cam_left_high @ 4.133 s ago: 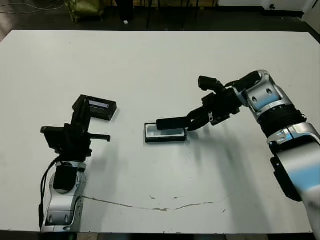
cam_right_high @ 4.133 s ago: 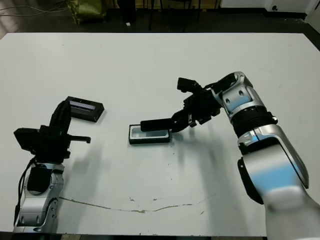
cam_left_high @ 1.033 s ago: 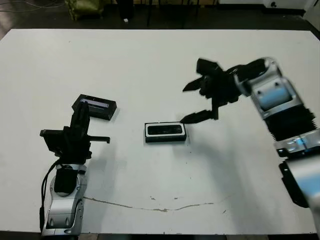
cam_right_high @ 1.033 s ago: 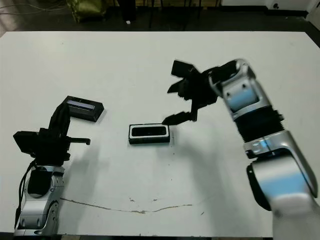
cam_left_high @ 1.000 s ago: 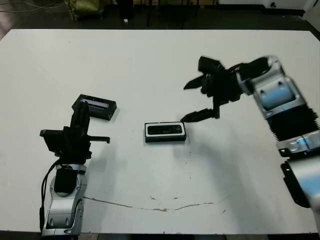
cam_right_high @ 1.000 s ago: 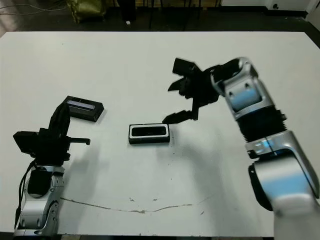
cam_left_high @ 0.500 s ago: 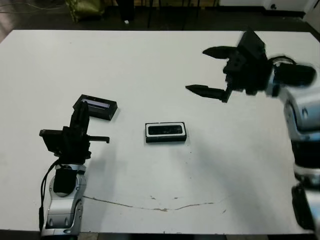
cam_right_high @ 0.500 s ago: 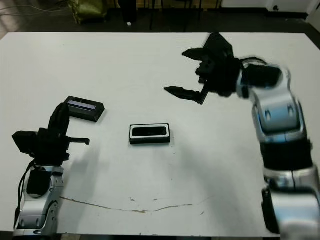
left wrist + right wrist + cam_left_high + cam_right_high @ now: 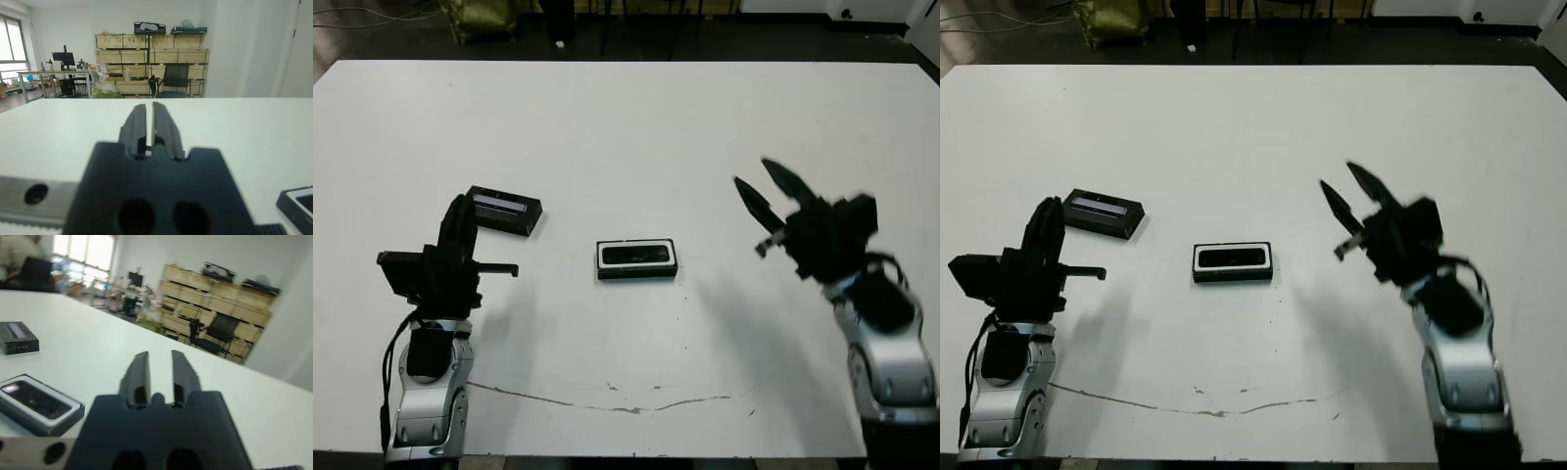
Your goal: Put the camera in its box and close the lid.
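Note:
The camera [image 9: 637, 255] lies inside the box [image 9: 603, 258], a black tray with a white lining, at the table's middle. The lid [image 9: 505, 210], black with a pale strip, rests apart from it to the left. My right gripper [image 9: 751, 171] hovers to the right of the box, open and empty. The right wrist view shows the box [image 9: 44, 423] with the camera [image 9: 34, 399] in it and the lid [image 9: 17, 337] beyond. My left gripper [image 9: 460, 204] stands just in front of the lid, fingers [image 9: 139, 125] pressed together on nothing.
A thin brownish crack line [image 9: 617, 406] runs across the white table [image 9: 626, 117] near its front edge. Beyond the far edge the floor is dark, with an olive bag [image 9: 480, 18]. The wrist views show an office with shelves and chairs.
My right gripper let go of the camera into the box, rose, then swung back to the right and towards the near edge, open. The left arm shifted slightly left.

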Controlling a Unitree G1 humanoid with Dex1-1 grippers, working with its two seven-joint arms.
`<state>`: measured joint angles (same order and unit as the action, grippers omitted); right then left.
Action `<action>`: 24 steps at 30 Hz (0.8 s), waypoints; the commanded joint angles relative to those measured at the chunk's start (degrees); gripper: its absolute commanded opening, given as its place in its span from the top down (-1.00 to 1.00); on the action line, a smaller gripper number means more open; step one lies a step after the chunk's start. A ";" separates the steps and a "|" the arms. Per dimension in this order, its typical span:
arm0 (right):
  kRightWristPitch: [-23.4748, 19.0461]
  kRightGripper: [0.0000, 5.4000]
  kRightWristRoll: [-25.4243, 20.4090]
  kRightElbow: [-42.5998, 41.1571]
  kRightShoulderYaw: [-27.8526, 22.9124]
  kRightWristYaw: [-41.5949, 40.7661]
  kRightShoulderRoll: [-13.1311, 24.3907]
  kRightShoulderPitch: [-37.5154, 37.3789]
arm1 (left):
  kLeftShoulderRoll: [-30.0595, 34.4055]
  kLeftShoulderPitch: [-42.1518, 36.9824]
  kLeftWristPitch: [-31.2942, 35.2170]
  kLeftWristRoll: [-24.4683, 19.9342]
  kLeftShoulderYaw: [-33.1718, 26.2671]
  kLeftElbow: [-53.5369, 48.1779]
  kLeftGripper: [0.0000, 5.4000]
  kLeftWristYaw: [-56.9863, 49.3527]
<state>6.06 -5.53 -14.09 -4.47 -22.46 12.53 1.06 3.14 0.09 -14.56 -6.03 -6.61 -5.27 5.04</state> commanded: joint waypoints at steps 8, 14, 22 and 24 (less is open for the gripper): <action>14.09 1.00 0.86 1.05 -0.54 7.00 -5.50 -10.38 | 2.09 -0.46 0.54 0.20 -0.84 1.66 1.00 0.81; 14.18 1.00 3.55 -0.38 0.75 12.89 -8.89 -13.13 | 3.14 -0.83 -0.28 -0.42 -1.55 2.40 1.00 1.90; 13.46 1.00 1.93 -1.10 1.28 13.12 -8.29 -13.51 | 5.07 -2.09 -2.65 -1.69 -3.06 3.25 1.00 4.23; 13.92 1.00 1.63 -0.62 1.00 13.19 -8.10 -13.13 | 6.45 -2.87 -1.88 -1.72 -3.65 2.07 1.00 4.72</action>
<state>20.34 -3.59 -15.67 -3.08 -9.09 3.79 -11.77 7.90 -2.48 -17.02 -7.68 -9.62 -3.02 9.24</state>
